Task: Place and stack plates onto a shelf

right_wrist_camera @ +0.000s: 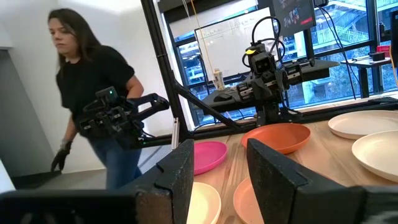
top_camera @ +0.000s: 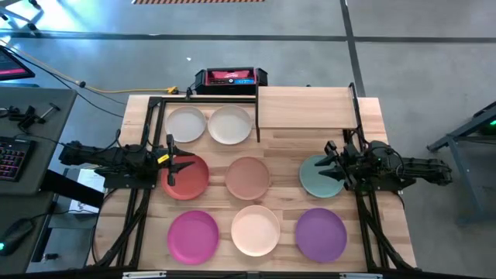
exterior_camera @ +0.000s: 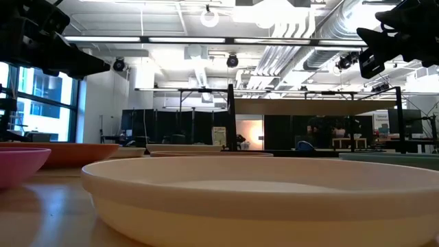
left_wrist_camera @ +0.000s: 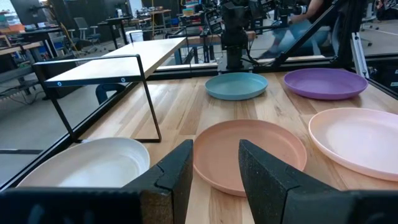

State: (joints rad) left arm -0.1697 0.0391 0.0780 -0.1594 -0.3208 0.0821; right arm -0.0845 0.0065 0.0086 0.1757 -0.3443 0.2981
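Eight plates lie flat on the wooden table. White (top_camera: 186, 124) and cream (top_camera: 230, 125) are in the far row. Coral red (top_camera: 186, 177), dusty pink (top_camera: 248, 177) and mint green (top_camera: 319, 177) form the middle row. Magenta (top_camera: 193, 236), peach (top_camera: 256, 229) and purple (top_camera: 321, 234) are nearest. The shelf (top_camera: 306, 108) stands on black posts at the far right, with nothing on it. My left gripper (top_camera: 172, 161) hovers open over the coral plate's left rim. My right gripper (top_camera: 329, 163) hovers open over the mint plate. Both wrist views show a bare gap between the fingers (left_wrist_camera: 214, 174) (right_wrist_camera: 217, 174).
A black and red device (top_camera: 230, 77) sits at the table's far edge. Black frame rails (top_camera: 136, 209) run along the table's left and right sides. A person in black (right_wrist_camera: 93, 93) walks beyond the table's near side. A desk with a keyboard (top_camera: 12, 159) stands to the left.
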